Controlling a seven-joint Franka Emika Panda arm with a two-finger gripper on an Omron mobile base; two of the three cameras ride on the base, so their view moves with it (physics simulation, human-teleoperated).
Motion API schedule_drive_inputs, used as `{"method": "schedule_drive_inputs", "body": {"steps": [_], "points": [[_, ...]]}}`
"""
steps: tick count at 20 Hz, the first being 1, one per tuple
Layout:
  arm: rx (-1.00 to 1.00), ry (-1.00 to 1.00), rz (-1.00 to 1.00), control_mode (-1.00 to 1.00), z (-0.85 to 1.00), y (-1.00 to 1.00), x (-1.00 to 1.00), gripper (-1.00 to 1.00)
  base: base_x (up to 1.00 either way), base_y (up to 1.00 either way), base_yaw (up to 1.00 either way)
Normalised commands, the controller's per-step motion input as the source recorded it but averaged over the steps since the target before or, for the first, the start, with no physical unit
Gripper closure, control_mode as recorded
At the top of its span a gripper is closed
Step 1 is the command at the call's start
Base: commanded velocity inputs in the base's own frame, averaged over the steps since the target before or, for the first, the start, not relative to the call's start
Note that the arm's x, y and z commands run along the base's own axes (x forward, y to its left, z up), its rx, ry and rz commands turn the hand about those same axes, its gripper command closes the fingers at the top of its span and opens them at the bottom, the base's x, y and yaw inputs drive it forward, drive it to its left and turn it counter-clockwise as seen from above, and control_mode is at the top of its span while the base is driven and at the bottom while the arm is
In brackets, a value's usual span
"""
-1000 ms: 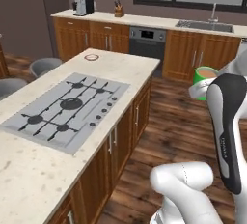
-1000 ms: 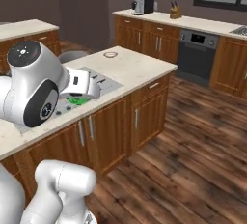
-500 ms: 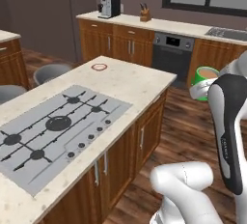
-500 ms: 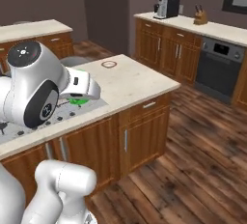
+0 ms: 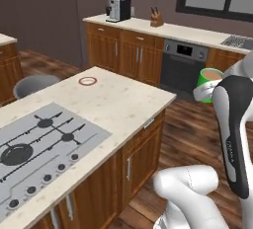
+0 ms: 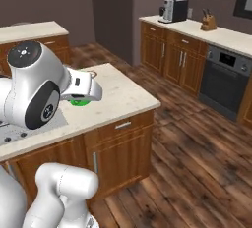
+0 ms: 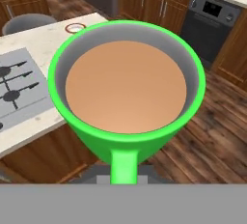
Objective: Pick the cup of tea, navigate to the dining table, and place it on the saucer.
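The cup of tea is gripped by its handle in the closed gripper and is carried upright, out over the wooden floor beside the dining table, not above its top. In the hand view the brown liquid lies level and close below the rim, so the step in hand is judged to be the carrying of the cup to the table. The saucer lies on the speckled top near the far corner, beyond the cooktop and well apart from the cup. The drive is best made smoothly, with the hand kept level so that nothing is spilled. The cup should be brought above the saucer, centred within the red-brown rim, and lowered straight down before the grip is released.
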Motion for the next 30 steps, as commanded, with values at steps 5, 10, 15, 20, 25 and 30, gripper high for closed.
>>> {"method": "schedule_drive_inputs", "body": {"steps": [5, 10, 15, 20, 25, 30], "points": [[0.0, 0.0, 0.0, 1.0, 0.0, 0.0, 0.0, 1.0, 0.6, -1.0, 0.22], [0.0, 0.0, 0.0, 1.0, 0.0, 0.0, 0.0, 1.0, 0.59, -1.0, 0.33], [0.0, 0.0, 0.0, 1.0, 0.0, 0.0, 0.0, 1.0, 0.5, -1.0, 0.39], [0.0, 0.0, 0.0, 1.0, 0.0, 0.0, 0.0, 1.0, 0.38, -1.0, 0.42], [0.0, 0.0, 0.0, 1.0, 0.0, 0.0, 0.0, 1.0, 0.22, -0.93, 0.62], [0.0, 0.0, 0.0, 1.0, 0.0, 0.0, 0.0, 1.0, 0.25, -0.72, 0.75]]}}
